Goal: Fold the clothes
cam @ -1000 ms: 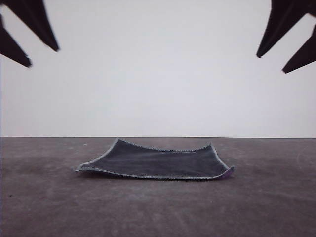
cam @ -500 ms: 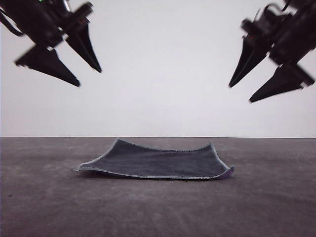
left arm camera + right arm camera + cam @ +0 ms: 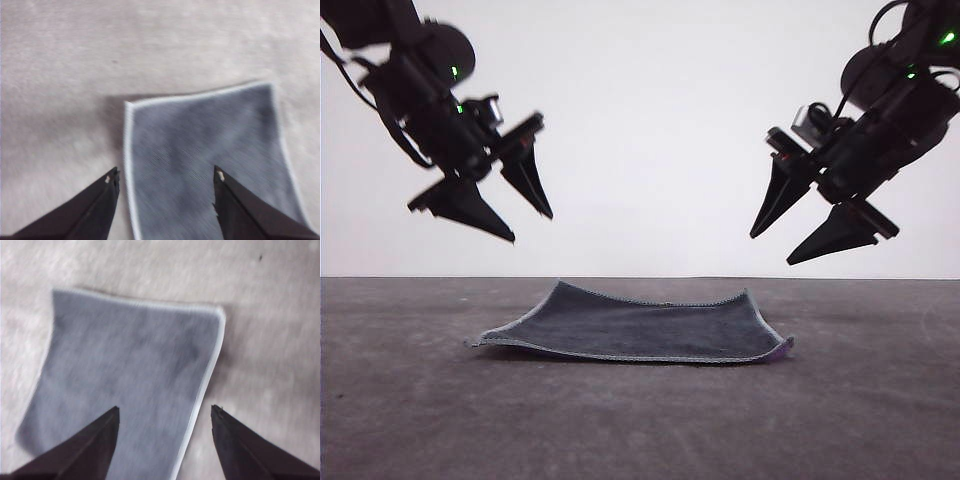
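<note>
The clothes (image 3: 640, 325), one small square cloth, lie spread on the table with the dark charcoal face up and light stitched edging; a sliver of purple shows at the right front corner. My left gripper (image 3: 532, 227) hangs open in the air above the cloth's left side. My right gripper (image 3: 770, 250) hangs open above its right side. Neither touches it. Under the left wrist camera the clothes (image 3: 205, 160) lie between the open fingers, left gripper (image 3: 165, 176). In the right wrist view the clothes (image 3: 130, 370) lie below the open right gripper (image 3: 165, 409).
The grey table (image 3: 880, 420) runs wide around the cloth on all sides. A plain white wall stands behind it.
Both arms have come down and inward from the top corners toward the cloth, fingers pointing down at it. The cloth has not moved.
</note>
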